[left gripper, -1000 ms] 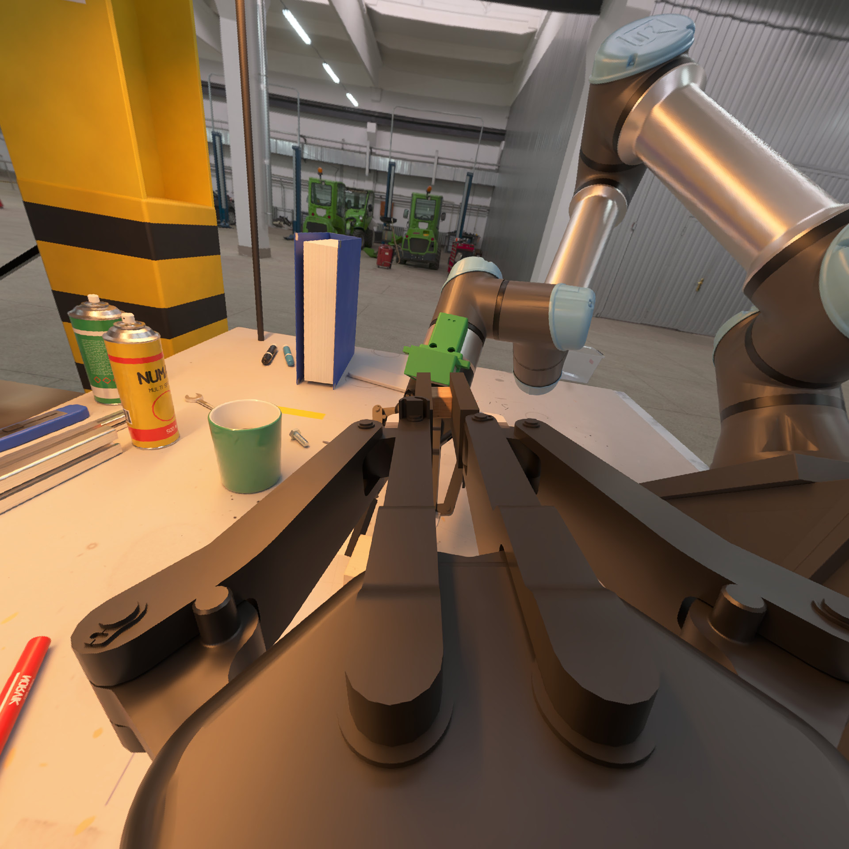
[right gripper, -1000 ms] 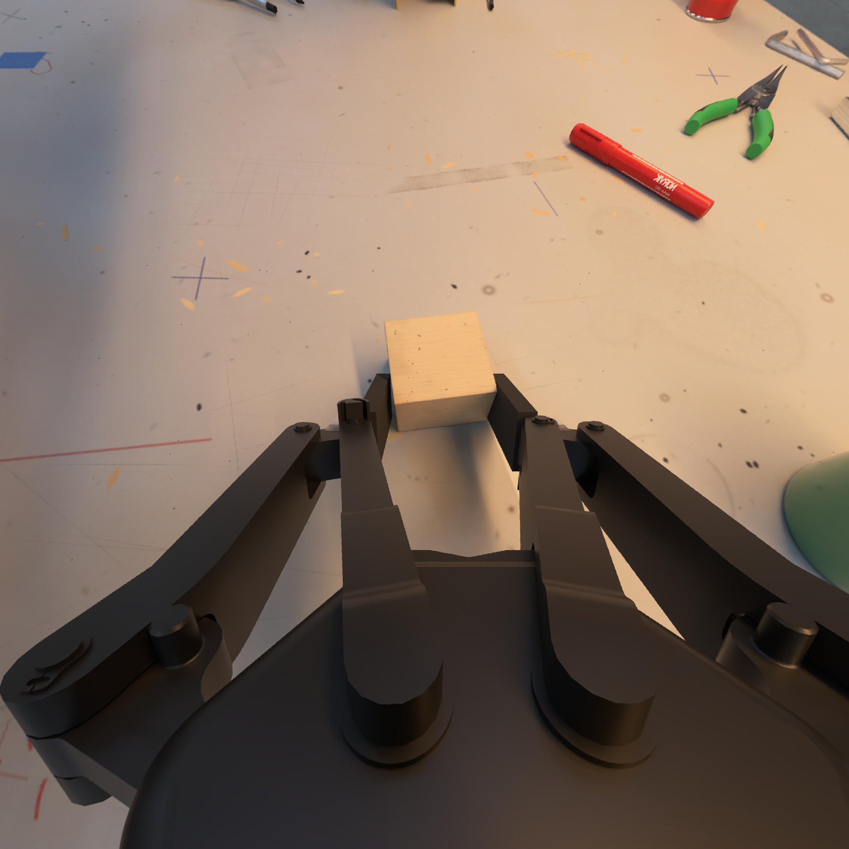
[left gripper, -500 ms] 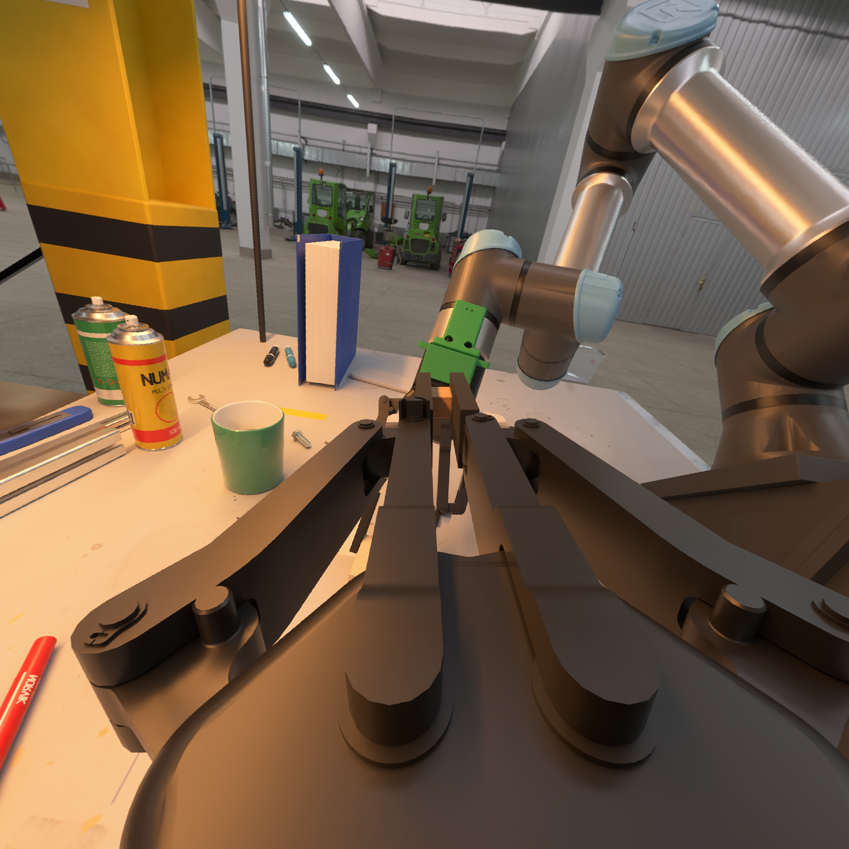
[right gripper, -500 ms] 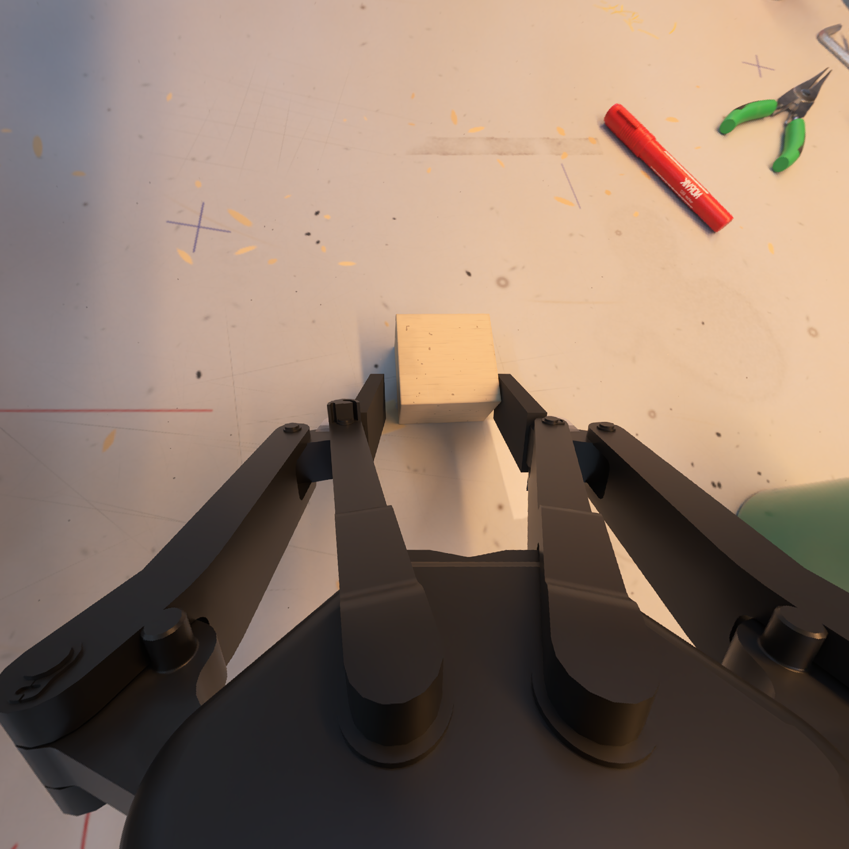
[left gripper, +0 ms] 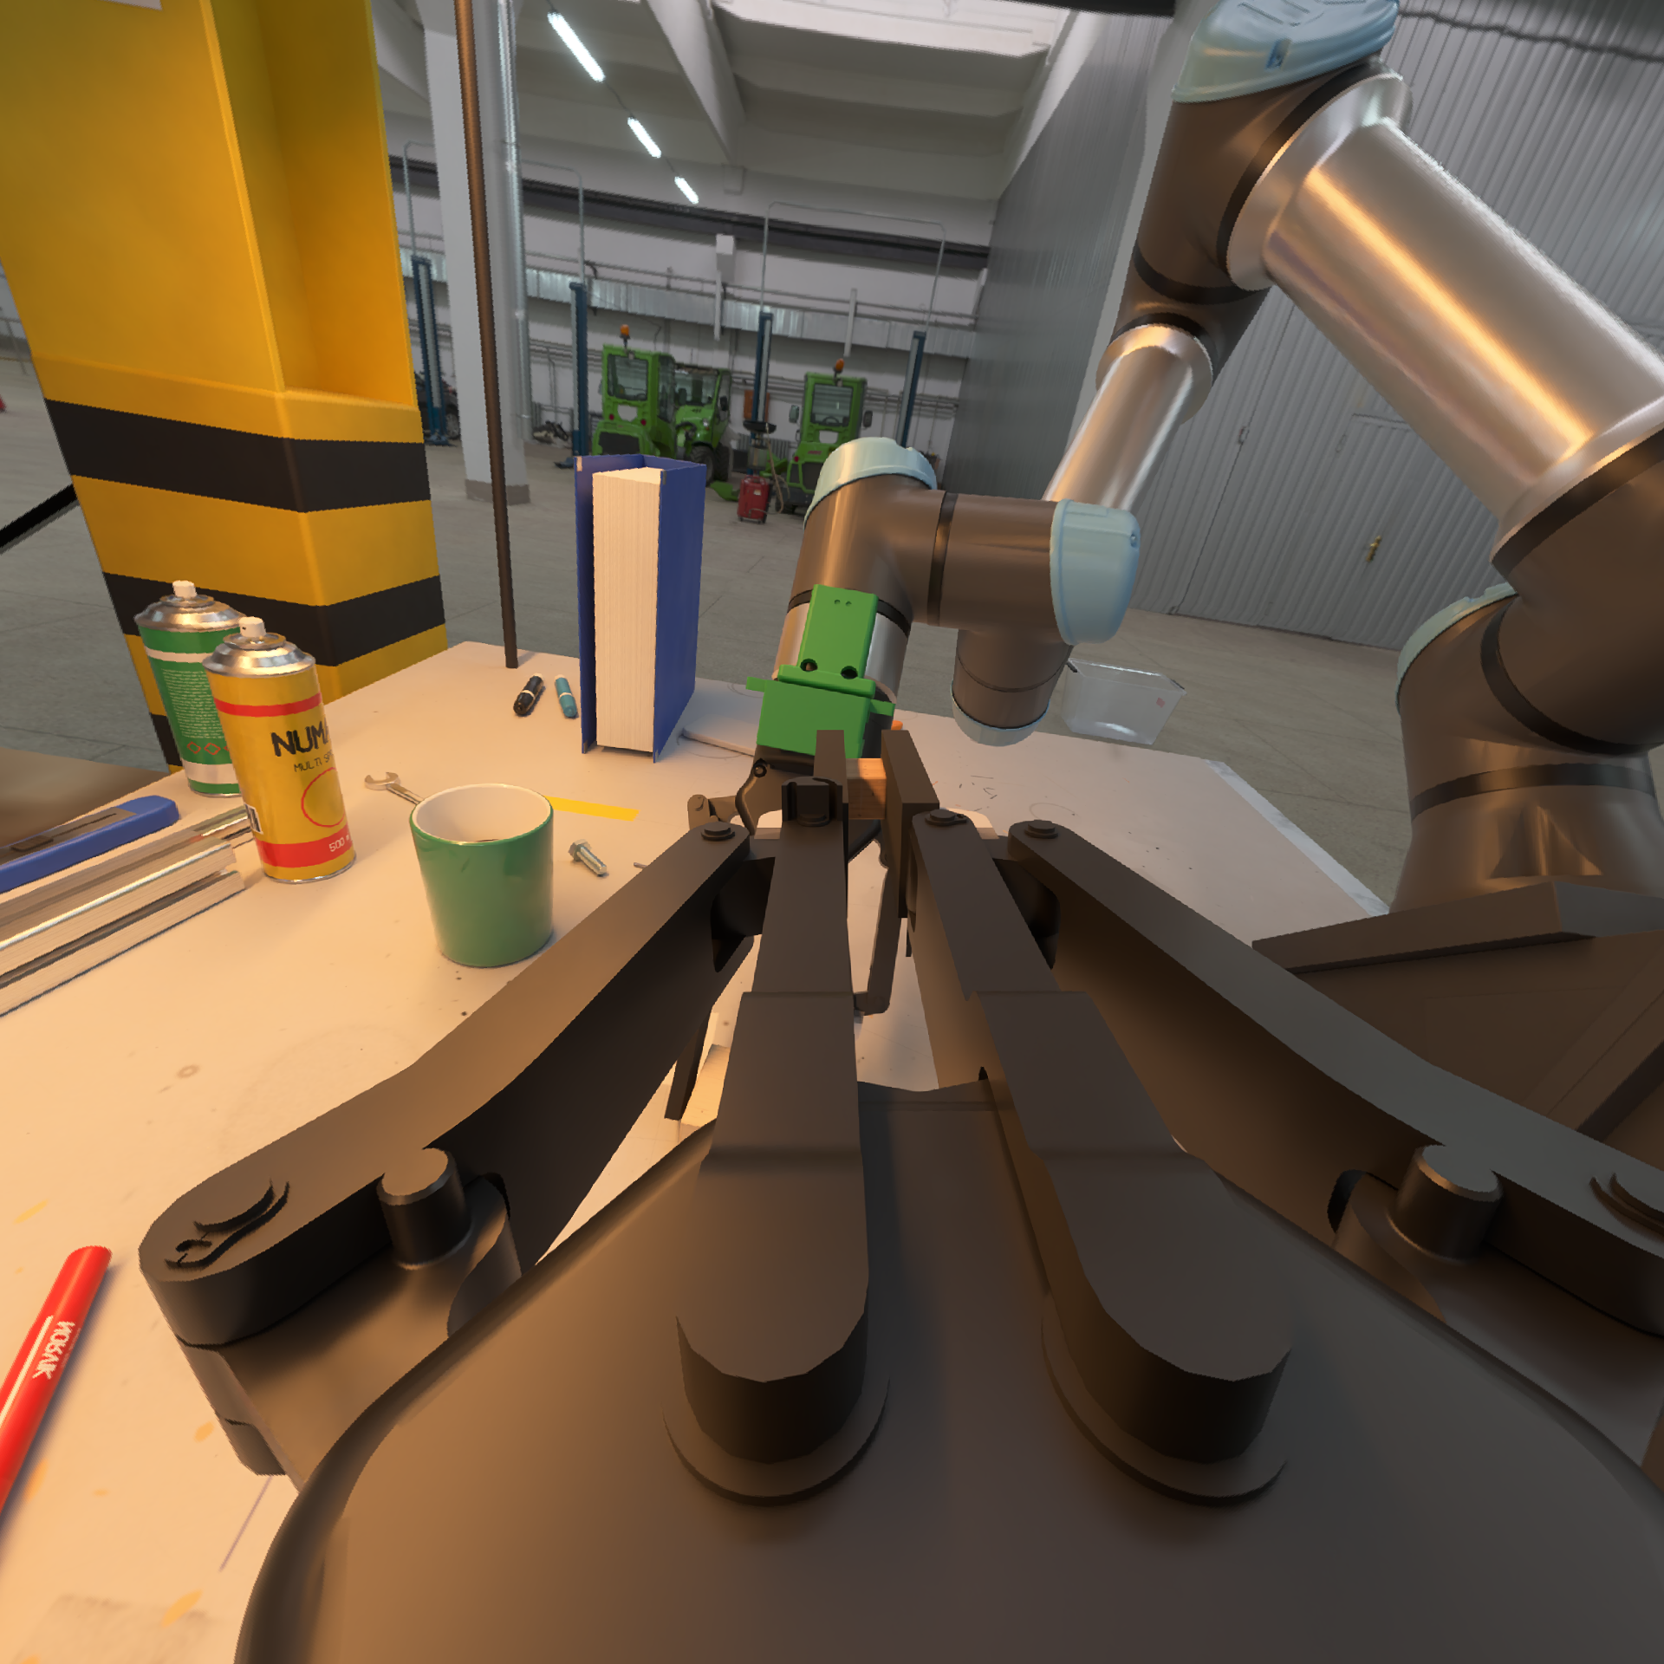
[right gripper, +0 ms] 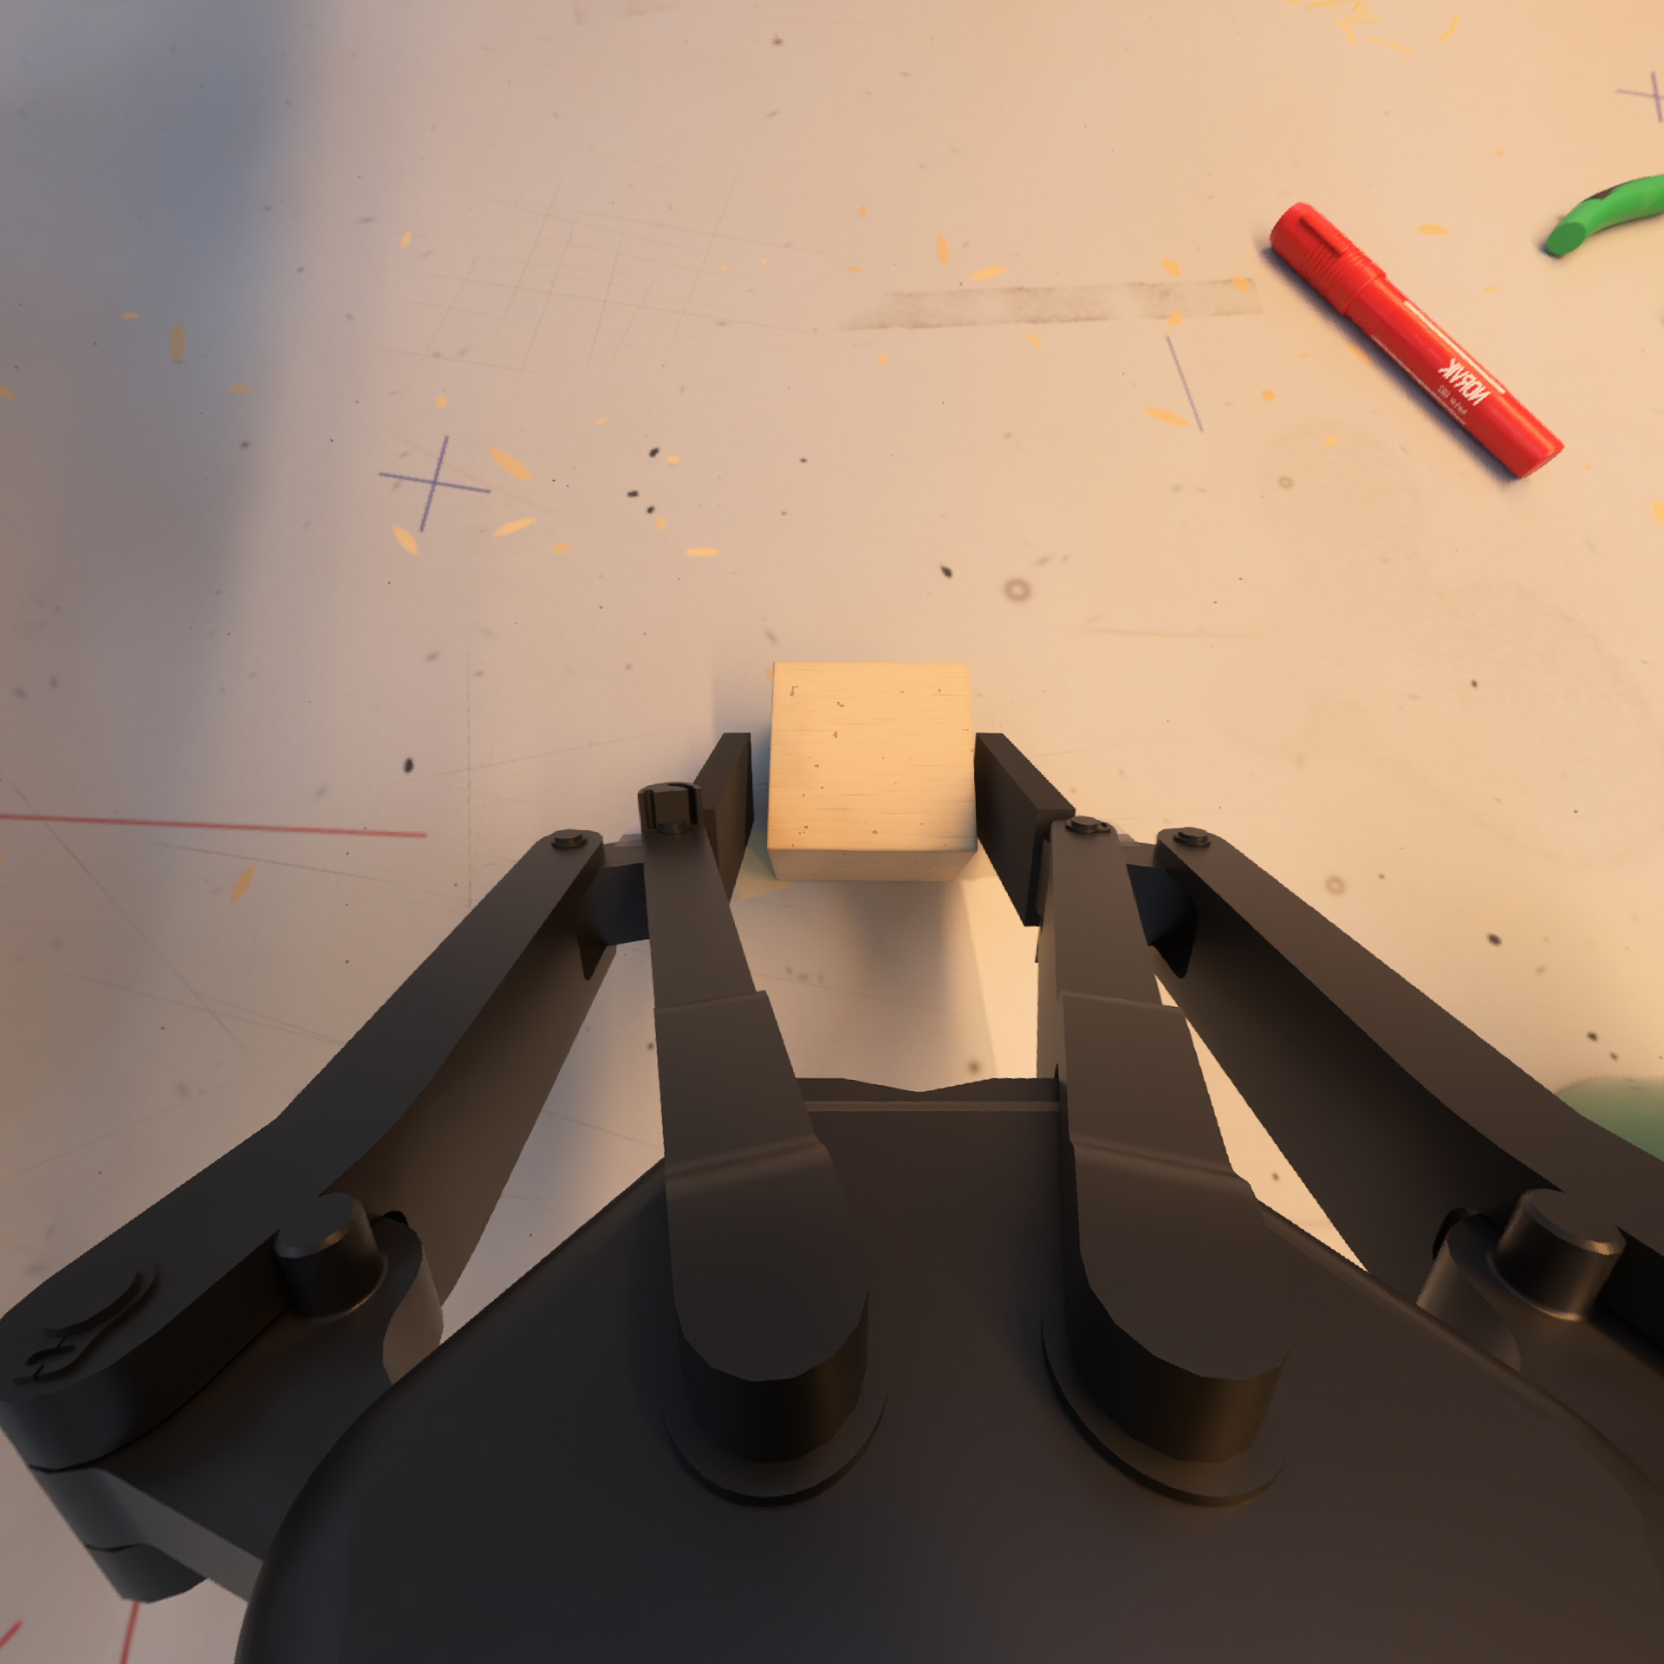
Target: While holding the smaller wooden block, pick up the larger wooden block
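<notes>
My left gripper point(left gripper: 864, 765) is shut on the smaller wooden block point(left gripper: 866, 785), a brown sliver between its fingertips, held above the table. Beyond it stands the right arm's wrist with a green mount point(left gripper: 824, 684); the gripper under it is mostly hidden by my left fingers. In the right wrist view the larger wooden block point(right gripper: 869, 774), a pale cube, sits on the table point(right gripper: 900, 405). My right gripper point(right gripper: 864, 747) is open and straddles the cube. The right pad is at its side and the left pad stands a narrow gap off.
A green mug point(left gripper: 483, 869), two spray cans point(left gripper: 279, 747), an upright blue book point(left gripper: 644, 603), a bolt point(left gripper: 587, 855) and metal rails point(left gripper: 108, 891) stand left of the arms. A red marker point(right gripper: 1414, 342) and green-handled pliers point(right gripper: 1612, 216) lie beyond the cube to the right.
My right gripper has tilted to look more steeply down, and its fingers now reach further along the larger block's sides. The left gripper still holds the smaller block in the same place.
</notes>
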Tool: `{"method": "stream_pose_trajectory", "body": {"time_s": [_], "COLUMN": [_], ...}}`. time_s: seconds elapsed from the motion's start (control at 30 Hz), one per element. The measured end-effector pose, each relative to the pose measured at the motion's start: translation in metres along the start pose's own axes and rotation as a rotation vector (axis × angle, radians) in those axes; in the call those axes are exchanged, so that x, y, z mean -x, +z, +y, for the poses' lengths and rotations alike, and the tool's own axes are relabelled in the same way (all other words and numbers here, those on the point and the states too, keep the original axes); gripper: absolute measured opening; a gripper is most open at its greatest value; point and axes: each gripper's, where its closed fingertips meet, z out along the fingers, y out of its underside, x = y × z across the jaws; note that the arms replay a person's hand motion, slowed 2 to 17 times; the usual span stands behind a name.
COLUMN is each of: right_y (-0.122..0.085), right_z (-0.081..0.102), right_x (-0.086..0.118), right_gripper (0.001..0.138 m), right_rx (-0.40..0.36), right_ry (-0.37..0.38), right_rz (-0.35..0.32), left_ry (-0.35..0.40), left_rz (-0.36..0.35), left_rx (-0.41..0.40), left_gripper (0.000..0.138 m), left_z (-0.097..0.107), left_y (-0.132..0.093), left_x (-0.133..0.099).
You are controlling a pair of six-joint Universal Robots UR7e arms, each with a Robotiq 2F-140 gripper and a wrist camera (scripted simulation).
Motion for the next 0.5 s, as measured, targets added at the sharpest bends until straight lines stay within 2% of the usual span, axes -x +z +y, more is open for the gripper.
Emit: {"method": "stream_pose_trajectory", "body": {"time_s": [0.2,0.5], "right_y": [-0.0018,-0.0086], "right_z": [-0.0001,-0.0025], "right_x": [-0.0015,0.0019], "right_gripper": [0.053,0.053], "right_rx": [-0.035,-0.078], "right_ry": [0.011,0.113], "right_rz": [-0.004,-0.050], "left_ry": [0.006,0.010], "left_rz": [-0.005,-0.015], "left_rx": [-0.001,0.001], "left_gripper": [0.011,0.011], "left_z": [-0.0017,-0.0024], "left_y": [-0.0029,-0.0051], "left_x": [0.0007,0.0042]}}
